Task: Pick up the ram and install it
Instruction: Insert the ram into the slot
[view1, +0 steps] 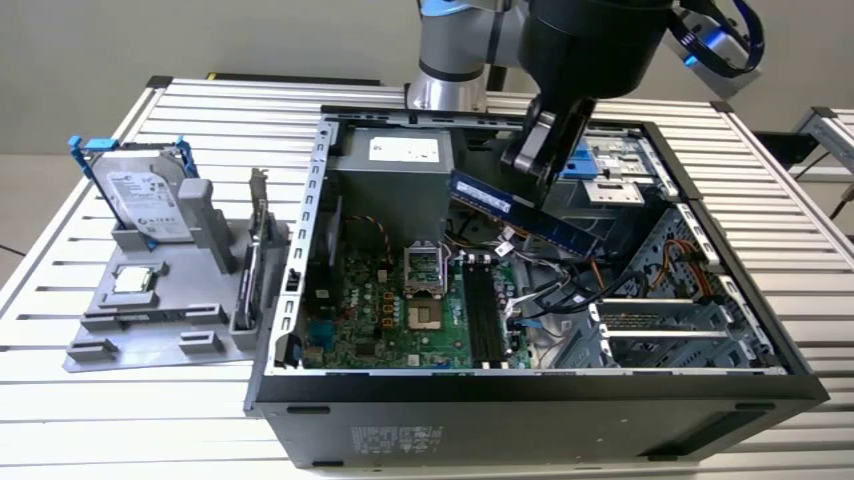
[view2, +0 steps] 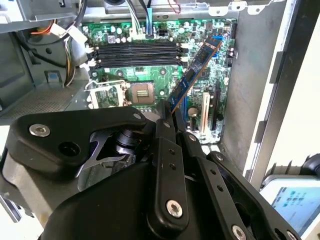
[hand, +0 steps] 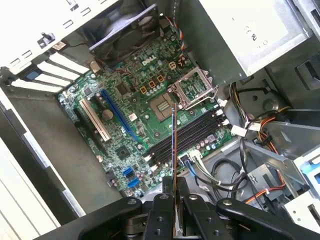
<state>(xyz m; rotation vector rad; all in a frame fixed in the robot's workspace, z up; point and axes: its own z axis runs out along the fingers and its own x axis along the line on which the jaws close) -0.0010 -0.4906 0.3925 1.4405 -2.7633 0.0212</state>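
I have the ram (view1: 527, 212) clamped in the gripper (view1: 531, 160), fingers closed on it; pickup done; it hangs tilted above the motherboard (view1: 400, 310), the memory slots (hand: 187, 137) unfilled.

I am seeing the ram (view1: 523, 213), a long dark blue stick, hanging tilted in the air above the green board.

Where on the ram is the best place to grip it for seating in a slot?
By the middle of its long top edge, pinching its two flat faces, as the tool does now. The ram is a long thin stick, so a mid-length grip from above leaves its long connector edge free over the motherboard.
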